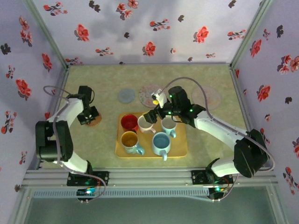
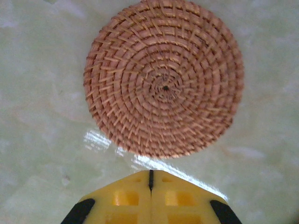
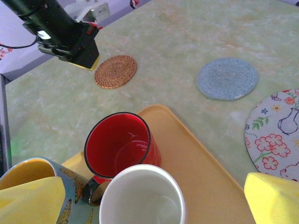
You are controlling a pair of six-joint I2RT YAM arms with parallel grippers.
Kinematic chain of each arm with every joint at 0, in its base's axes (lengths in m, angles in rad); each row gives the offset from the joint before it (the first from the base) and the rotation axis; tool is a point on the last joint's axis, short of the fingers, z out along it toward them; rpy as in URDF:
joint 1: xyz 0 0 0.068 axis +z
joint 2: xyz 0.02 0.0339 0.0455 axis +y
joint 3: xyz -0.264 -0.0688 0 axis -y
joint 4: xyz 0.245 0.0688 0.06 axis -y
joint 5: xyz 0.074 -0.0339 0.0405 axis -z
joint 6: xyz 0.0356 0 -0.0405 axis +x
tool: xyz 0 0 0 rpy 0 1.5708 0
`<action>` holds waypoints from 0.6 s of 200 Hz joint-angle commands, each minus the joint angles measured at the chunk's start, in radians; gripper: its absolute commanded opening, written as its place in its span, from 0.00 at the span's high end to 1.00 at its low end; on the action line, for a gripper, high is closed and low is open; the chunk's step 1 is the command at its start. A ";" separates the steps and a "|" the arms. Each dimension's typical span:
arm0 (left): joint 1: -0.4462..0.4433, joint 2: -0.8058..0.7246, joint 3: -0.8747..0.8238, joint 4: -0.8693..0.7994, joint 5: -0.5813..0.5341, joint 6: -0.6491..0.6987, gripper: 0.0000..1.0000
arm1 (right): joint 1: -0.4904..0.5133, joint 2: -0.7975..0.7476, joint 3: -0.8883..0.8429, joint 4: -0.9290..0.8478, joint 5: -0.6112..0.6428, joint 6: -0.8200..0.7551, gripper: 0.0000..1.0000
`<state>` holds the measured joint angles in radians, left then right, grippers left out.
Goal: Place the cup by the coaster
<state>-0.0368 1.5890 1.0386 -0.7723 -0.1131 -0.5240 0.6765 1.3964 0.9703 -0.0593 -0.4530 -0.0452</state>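
We see the left arm folded at the elbow, its claw (image 2: 150,179) pressed together and pointing down just short of the woven coaster (image 2: 163,79) on the bench (image 2: 37,140). The right arm stretches forward over the tray (image 3: 196,158), its claw (image 1: 149,116) spread wide above the white cup (image 3: 142,196), gripping nothing. That cup stands on the tray, crowded by the red cup (image 3: 119,144) and a yellow-lined cup (image 3: 23,170) just beside it. A blue-grey coaster (image 3: 227,78) and a floral coaster (image 3: 278,133) lie beyond

Nothing legible on any surface — the small white sticker (image 3: 44,34) on the left arm (image 3: 51,21) is too blurred to read.
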 commanded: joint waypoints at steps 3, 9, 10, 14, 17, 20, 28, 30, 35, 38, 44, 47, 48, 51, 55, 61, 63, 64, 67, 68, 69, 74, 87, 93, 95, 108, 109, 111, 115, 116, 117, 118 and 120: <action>0.017 0.075 0.024 0.040 -0.031 0.031 1.00 | 0.009 0.018 0.044 0.001 -0.005 0.002 0.00; 0.019 0.096 0.036 0.042 -0.044 0.037 1.00 | 0.008 0.021 0.044 0.005 0.001 0.005 0.00; 0.019 0.099 0.038 0.042 -0.047 0.038 1.00 | 0.009 0.022 0.044 0.005 0.003 0.005 0.00; 0.019 0.114 0.046 0.043 -0.058 0.042 1.00 | 0.008 0.025 0.044 0.010 0.012 0.008 0.00; 0.018 0.123 0.054 0.043 -0.066 0.043 1.00 | 0.009 0.027 0.043 0.013 0.017 0.012 0.00; 0.019 0.132 0.060 0.043 -0.072 0.046 1.00 | 0.009 0.029 0.042 0.017 0.023 0.015 0.00; 0.020 0.156 0.079 0.042 -0.081 0.053 1.00 | 0.008 0.035 0.044 0.027 0.032 0.021 0.00; 0.020 0.161 0.082 0.042 -0.082 0.055 1.00 | 0.009 0.037 0.044 0.030 0.035 0.023 0.00; 0.020 0.175 0.093 0.042 -0.084 0.061 1.00 | 0.009 0.040 0.047 0.034 0.038 0.026 0.00; 0.020 0.184 0.099 0.042 -0.085 0.063 1.00 | 0.010 0.042 0.047 0.037 0.040 0.027 0.00; 0.020 0.201 0.111 0.042 -0.088 0.068 1.00 | 0.009 0.047 0.050 0.042 0.042 0.032 0.00; 0.020 0.209 0.119 0.042 -0.088 0.070 1.00 | 0.009 0.050 0.052 0.044 0.046 0.033 0.00; 0.020 0.212 0.120 0.042 -0.088 0.072 1.00 | 0.009 0.050 0.052 0.044 0.046 0.034 0.00; 0.021 0.219 0.126 0.042 -0.088 0.074 1.00 | 0.008 0.052 0.054 0.045 0.048 0.037 0.00; 0.021 0.230 0.134 0.042 -0.088 0.076 1.00 | 0.009 0.055 0.056 0.047 0.050 0.039 0.00; 0.021 0.246 0.146 0.044 -0.088 0.081 1.00 | 0.008 0.056 0.057 0.047 0.056 0.042 0.00; 0.021 0.251 0.150 0.045 -0.087 0.083 1.00 | 0.009 0.058 0.057 0.049 0.058 0.043 0.00; 0.021 0.254 0.152 0.044 -0.086 0.083 1.00 | 0.009 0.059 0.057 0.049 0.058 0.043 0.00; 0.021 0.263 0.160 0.045 -0.084 0.085 1.00 | 0.009 0.058 0.057 0.050 0.062 0.044 0.00; 0.021 0.265 0.161 0.045 -0.083 0.086 1.00 | 0.009 0.059 0.057 0.051 0.063 0.044 0.00; 0.021 0.267 0.163 0.045 -0.081 0.086 1.00 | 0.009 0.060 0.056 0.052 0.063 0.045 0.00; 0.021 0.279 0.173 0.048 -0.077 0.090 1.00 | 0.009 0.060 0.057 0.053 0.068 0.045 0.00; 0.021 0.310 0.201 0.054 -0.057 0.100 1.00 | 0.009 0.063 0.056 0.056 0.077 0.047 0.00; 0.021 0.324 0.215 0.057 -0.045 0.106 1.00 | 0.008 0.063 0.054 0.056 0.080 0.047 0.00; 0.021 0.329 0.220 0.059 -0.042 0.107 1.00 | 0.009 0.062 0.053 0.055 0.081 0.047 0.00; 0.020 0.357 0.252 0.063 -0.024 0.113 1.00 | 0.009 0.065 0.054 0.054 0.089 0.045 0.00; 0.020 0.359 0.254 0.063 -0.024 0.113 1.00 | 0.009 0.065 0.054 0.053 0.090 0.045 0.00; 0.020 0.362 0.259 0.064 -0.022 0.113 1.00 | 0.009 0.065 0.054 0.053 0.092 0.045 0.00; 0.020 0.371 0.270 0.065 -0.018 0.114 1.00 | 0.008 0.066 0.054 0.053 0.095 0.044 0.00; 0.020 0.373 0.272 0.065 -0.017 0.114 1.00 | 0.009 0.066 0.054 0.053 0.095 0.044 0.00; 0.020 0.374 0.275 0.065 -0.016 0.114 1.00 | 0.009 0.066 0.055 0.054 0.096 0.045 0.00; 0.020 0.377 0.278 0.065 -0.014 0.114 1.00 | 0.008 0.067 0.055 0.054 0.097 0.045 0.00; 0.020 0.380 0.283 0.066 -0.012 0.116 1.00 | 0.009 0.068 0.056 0.054 0.098 0.044 0.00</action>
<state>-0.0250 1.9015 1.2652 -0.7330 -0.1623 -0.4404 0.6769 1.4555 0.9966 -0.0338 -0.3912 -0.0158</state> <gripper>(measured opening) 0.055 0.996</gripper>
